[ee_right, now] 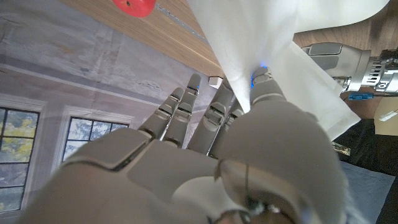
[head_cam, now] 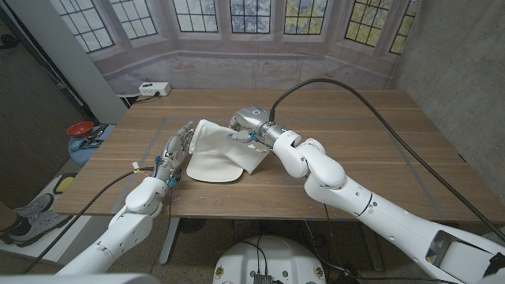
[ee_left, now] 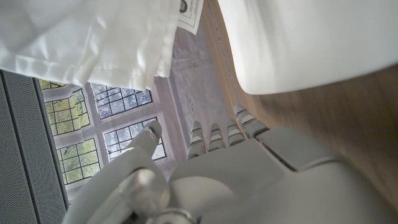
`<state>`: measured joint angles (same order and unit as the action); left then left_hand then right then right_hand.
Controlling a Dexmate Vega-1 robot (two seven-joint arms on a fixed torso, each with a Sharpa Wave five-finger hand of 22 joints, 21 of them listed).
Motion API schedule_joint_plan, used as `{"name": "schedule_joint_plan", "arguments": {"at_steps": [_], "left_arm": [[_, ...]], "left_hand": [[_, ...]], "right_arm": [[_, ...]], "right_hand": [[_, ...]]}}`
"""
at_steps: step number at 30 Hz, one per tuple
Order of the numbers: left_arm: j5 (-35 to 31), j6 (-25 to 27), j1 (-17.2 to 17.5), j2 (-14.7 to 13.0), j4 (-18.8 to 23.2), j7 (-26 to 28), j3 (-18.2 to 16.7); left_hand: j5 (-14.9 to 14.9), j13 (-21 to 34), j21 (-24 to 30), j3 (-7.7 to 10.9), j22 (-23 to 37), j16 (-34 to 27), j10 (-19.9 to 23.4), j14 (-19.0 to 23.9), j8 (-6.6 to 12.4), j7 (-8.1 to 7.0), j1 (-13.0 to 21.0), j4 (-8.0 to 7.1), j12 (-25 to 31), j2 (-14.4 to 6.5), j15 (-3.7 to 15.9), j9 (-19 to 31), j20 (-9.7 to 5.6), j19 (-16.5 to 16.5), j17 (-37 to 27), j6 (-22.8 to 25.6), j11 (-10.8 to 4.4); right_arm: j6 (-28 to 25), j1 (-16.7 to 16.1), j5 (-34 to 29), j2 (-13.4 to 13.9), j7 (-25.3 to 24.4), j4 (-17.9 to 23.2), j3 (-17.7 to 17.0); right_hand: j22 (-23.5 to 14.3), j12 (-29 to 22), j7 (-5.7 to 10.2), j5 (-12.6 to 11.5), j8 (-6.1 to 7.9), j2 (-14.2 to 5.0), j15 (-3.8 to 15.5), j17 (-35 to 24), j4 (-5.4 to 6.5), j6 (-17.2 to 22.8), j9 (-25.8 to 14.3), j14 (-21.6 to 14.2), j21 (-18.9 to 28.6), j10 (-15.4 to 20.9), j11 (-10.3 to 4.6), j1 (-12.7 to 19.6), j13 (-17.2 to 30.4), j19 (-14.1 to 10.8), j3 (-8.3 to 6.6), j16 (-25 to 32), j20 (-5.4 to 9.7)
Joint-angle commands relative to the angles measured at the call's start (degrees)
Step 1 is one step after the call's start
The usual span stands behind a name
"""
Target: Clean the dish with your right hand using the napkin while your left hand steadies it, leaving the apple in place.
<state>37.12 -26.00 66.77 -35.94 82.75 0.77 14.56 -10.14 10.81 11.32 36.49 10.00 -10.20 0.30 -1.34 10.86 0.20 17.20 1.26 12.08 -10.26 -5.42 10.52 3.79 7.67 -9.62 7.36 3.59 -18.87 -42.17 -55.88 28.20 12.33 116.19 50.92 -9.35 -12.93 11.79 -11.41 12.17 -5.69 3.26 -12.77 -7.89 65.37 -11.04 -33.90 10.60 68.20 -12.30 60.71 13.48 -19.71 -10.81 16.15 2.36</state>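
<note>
Right hand [head_cam: 239, 126] pinching soft white napkin [head_cam: 237, 150]

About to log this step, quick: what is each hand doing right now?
Left hand: holding nothing, fingers raised beside the napkin.
Right hand: pinching the napkin.

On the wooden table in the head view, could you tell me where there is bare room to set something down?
The table is bare right of the right hand and along the far edge. It is crowded at centre-left, where the left hand, napkin and dish sit together.
</note>
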Motion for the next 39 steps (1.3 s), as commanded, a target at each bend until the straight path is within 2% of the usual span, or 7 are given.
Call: {"name": "schedule_joint_plan", "arguments": {"at_steps": [1, 22, 39], "left_arm": [[-0.2, -0.5, 2.0, -0.8, 1.8, 1.4, -1.3], [-0.6, -0.2, 2.8, -0.9, 3.1, 1.8, -1.5], [-0.4, 0.1, 2.3, -0.8, 3.0, 0.9, -1.2]], "left_hand": [[0.1, 0.3, 0.0, -0.16, 0.1, -0.1, -0.1, 0.0, -0.15, -0.04, 0.5, -0.05, -0.1, 0.2, -0.28, 0.2, 0.29, 0.0, -0.2, -0.1, 0.17], [0.1, 0.3, 0.0, -0.12, 0.1, -0.1, -0.3, -0.1, -0.19, -0.1, 0.3, -0.3, -0.1, 0.3, -0.28, 0.1, 0.25, 0.0, -0.2, -0.2, 0.12], [0.1, 0.3, 0.0, -0.16, 0.1, -0.1, -0.3, -0.1, -0.27, -0.21, 0.1, -0.56, -0.2, 0.5, -0.23, 0.1, 0.19, 0.0, -0.3, -0.5, 0.04]], "right_arm": [[0.7, 2.6, 1.7, -1.7, -1.2, -4.4, 2.0], [-0.1, 4.8, 4.2, -2.6, -2.7, -8.8, 4.4], [-1.2, 6.3, 5.8, -3.7, -3.1, -11.1, 6.0]], "right_hand": [[-0.1, 0.0, 0.5, 0.2, 0.33, -0.51, 8.62, -0.2, -0.1, 0.1, -0.3, 0.3, 0.0, -0.2, -0.1, 0.1, 0.3, 0.2, 0.29, 0.5, 2.17], [-0.1, -0.3, 0.52, 0.0, 0.74, 0.24, 8.58, 0.1, -0.6, 1.0, -0.3, 0.2, 0.0, 0.4, -0.12, 0.6, 0.2, 0.0, 0.89, 0.5, 1.77], [0.0, -0.6, 0.49, -1.4, 1.4, 1.52, 8.54, 1.8, -1.1, 2.9, 0.0, -1.3, 0.0, 1.7, -0.15, 1.0, 0.4, -0.2, -0.14, -1.7, 1.47]]}}
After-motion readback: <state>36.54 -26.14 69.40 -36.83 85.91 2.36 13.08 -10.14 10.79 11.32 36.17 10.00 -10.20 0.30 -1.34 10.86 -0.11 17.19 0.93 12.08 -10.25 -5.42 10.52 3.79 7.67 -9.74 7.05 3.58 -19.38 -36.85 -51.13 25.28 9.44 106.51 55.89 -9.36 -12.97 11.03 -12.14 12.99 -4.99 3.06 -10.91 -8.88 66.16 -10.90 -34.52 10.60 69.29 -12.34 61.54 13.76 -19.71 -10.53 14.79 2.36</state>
